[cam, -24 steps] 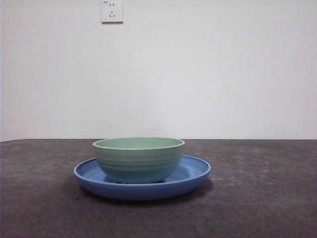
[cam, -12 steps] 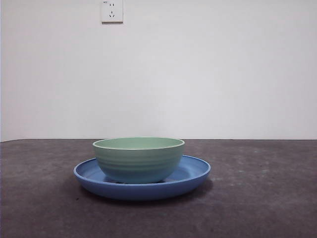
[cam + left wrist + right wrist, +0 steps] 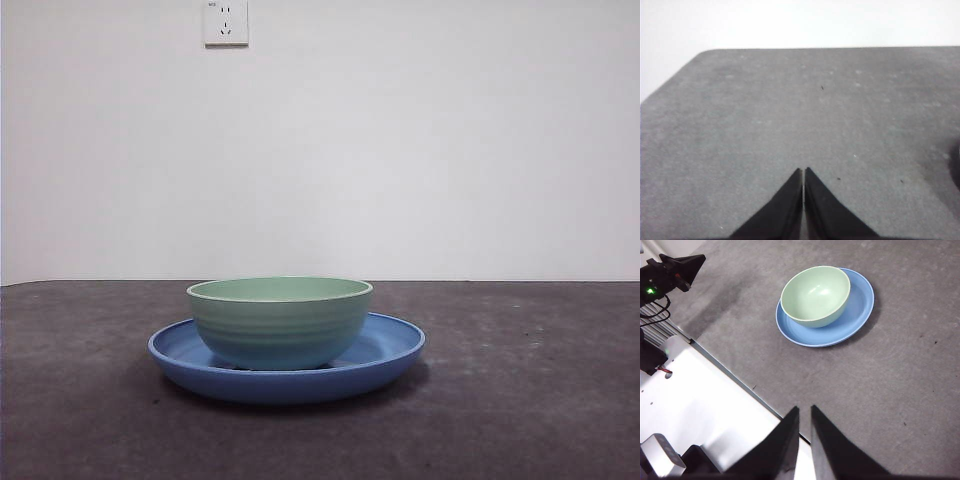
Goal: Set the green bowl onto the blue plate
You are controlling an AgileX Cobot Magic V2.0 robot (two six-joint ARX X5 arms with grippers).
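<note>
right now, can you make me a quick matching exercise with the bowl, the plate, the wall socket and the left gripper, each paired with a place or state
Column 1:
1. green bowl
2. blue plate
3. wall socket
4. left gripper

Column 2:
a. high on the white wall
b. shut, over bare table
c. resting in the plate
d. flat on the table, under the bowl

Pairs: 1-c, 2-d, 3-a, 4-b

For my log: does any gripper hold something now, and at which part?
Nothing is held. The left gripper and right gripper are empty, away from the green bowl, which sits on the blue plate.
</note>
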